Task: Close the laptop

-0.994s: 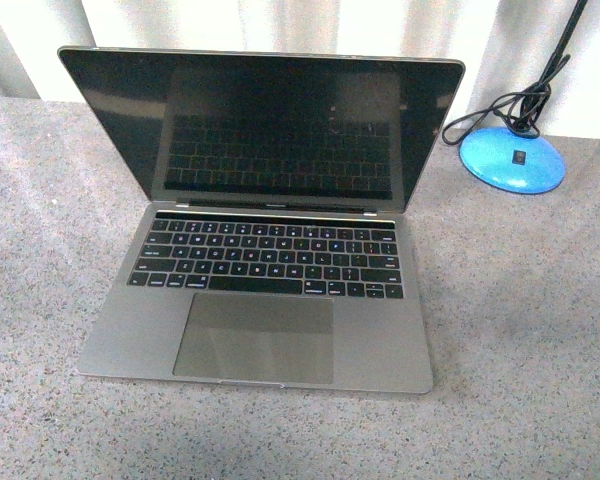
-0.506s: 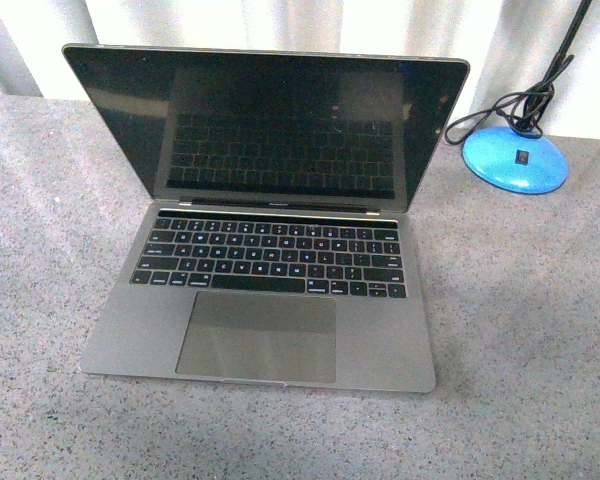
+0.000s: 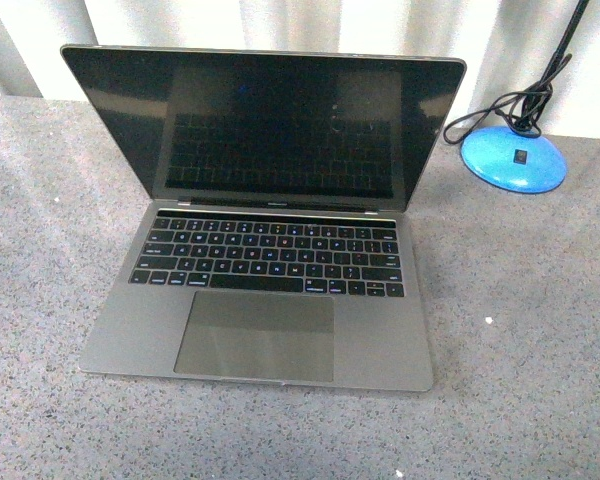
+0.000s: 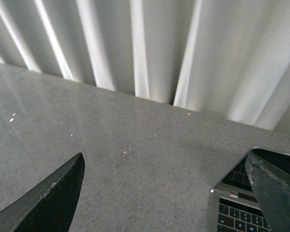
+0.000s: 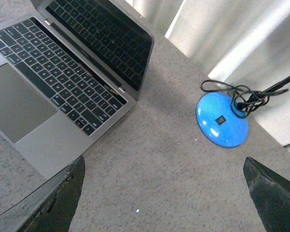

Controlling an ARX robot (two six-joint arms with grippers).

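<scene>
Open laptop point(image 3: 260, 225) on the table point(image 3: 540, 330), screen point(image 3: 280, 120) standing nearly upright, neither of my arms in the front view. To close it well, I judge I should bring one gripper behind the screen's top edge near its middle. From there I would press it forward and down evenly, slowly enough that the base neither slides nor twists. I would also keep off the blue lamp base point(image 3: 513, 158) and its cord right of the laptop. My left gripper point(image 4: 164, 164) hovers over bare table off the laptop's left rear corner, jaws spread wide, holding nothing. My right gripper point(image 5: 163, 164) hangs above the table right of the laptop, between it and the lamp base, jaws likewise wide apart and empty.
</scene>
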